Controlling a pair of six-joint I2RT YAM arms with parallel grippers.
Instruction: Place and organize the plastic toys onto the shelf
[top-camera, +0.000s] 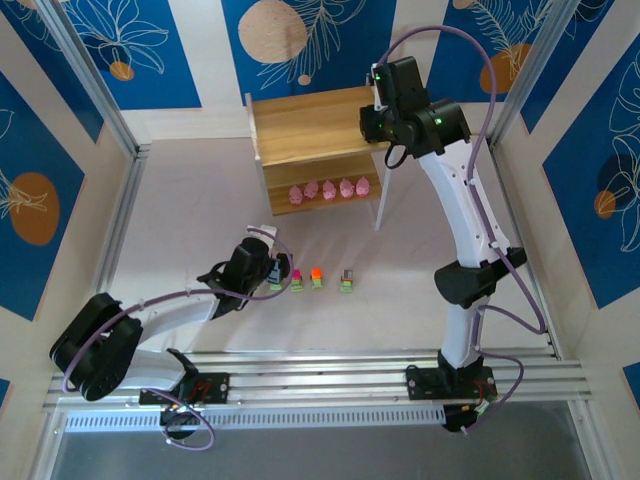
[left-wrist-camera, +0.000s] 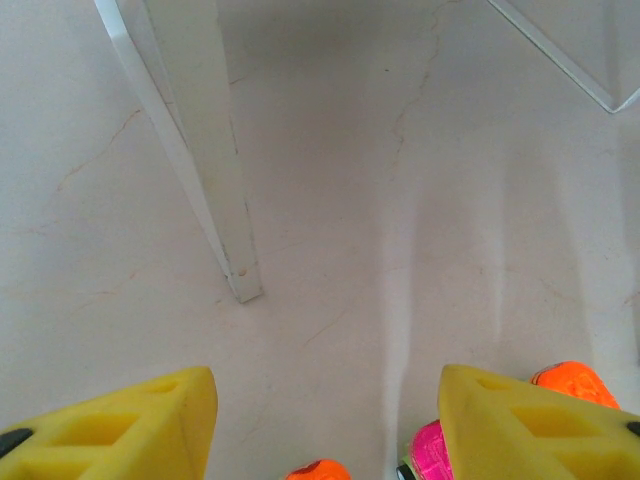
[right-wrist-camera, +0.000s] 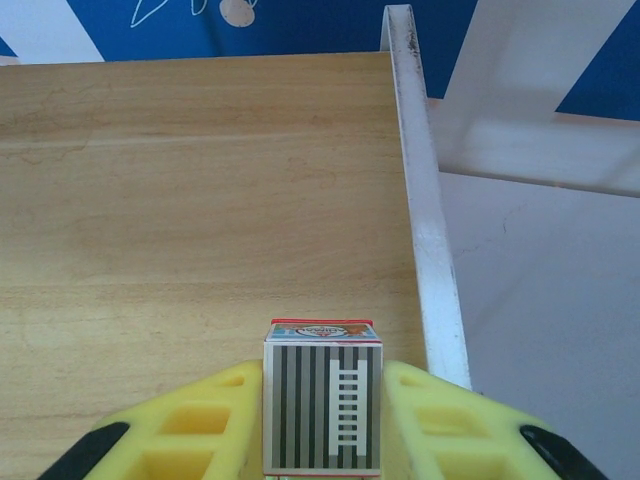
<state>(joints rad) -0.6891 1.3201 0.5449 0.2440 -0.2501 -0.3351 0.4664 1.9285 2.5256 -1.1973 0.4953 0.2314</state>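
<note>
Reading what print there is: the striped toy car (right-wrist-camera: 322, 410) has a grey-and-black striped roof with a white ladder drawn on it. A small label with a red strip runs across its far end, and the lettering there is too small to make out.

The right gripper (right-wrist-camera: 322, 372) is clamped on that car, a yellow finger (right-wrist-camera: 210, 415) pressed to each side. The car is held over the top board of the shelf (right-wrist-camera: 180, 200), close to the white frame rail at the board's right edge. From above, the right arm rises from its base, bends at the elbow and reaches forward to the shelf's right end.

Five pink toys (top-camera: 329, 189) stand in a row on the lower tier.

The left arm lies low and stretched along the table (top-camera: 200, 220). The left gripper (left-wrist-camera: 325, 390) has its fingers apart and holds nothing. An orange-topped car (left-wrist-camera: 318, 470) shows between them, and a magenta-topped car (left-wrist-camera: 432, 450) is just beside the right finger. Another orange one (left-wrist-camera: 575, 385) lies beyond. A white shelf leg (left-wrist-camera: 215, 180) stands ahead.
</note>
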